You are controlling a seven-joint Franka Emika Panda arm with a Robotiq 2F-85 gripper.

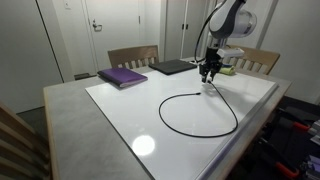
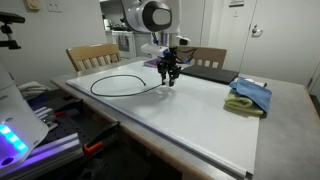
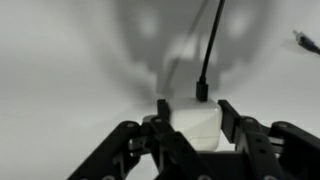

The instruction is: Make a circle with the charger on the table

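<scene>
The charger's thin black cable [image 1: 161,112] lies in a nearly closed loop on the glossy white board of the table [image 1: 110,100]; both exterior views show the loop [image 2: 92,86]. My gripper [image 1: 208,76] hangs just above the board at the loop's far end [image 2: 170,79]. In the wrist view the gripper [image 3: 192,122] is shut on the charger's white plug block [image 3: 192,118]. The black cable [image 3: 208,50] runs out of the block's top. A loose cable end [image 3: 305,40] lies at the upper right.
A purple book [image 1: 122,76] and a flat dark laptop [image 1: 172,67] lie at the board's far edge. Wooden chairs [image 1: 132,56] stand behind the table. Blue and green cloths [image 2: 250,96] rest on the board. Equipment sits beside the table [image 2: 20,135].
</scene>
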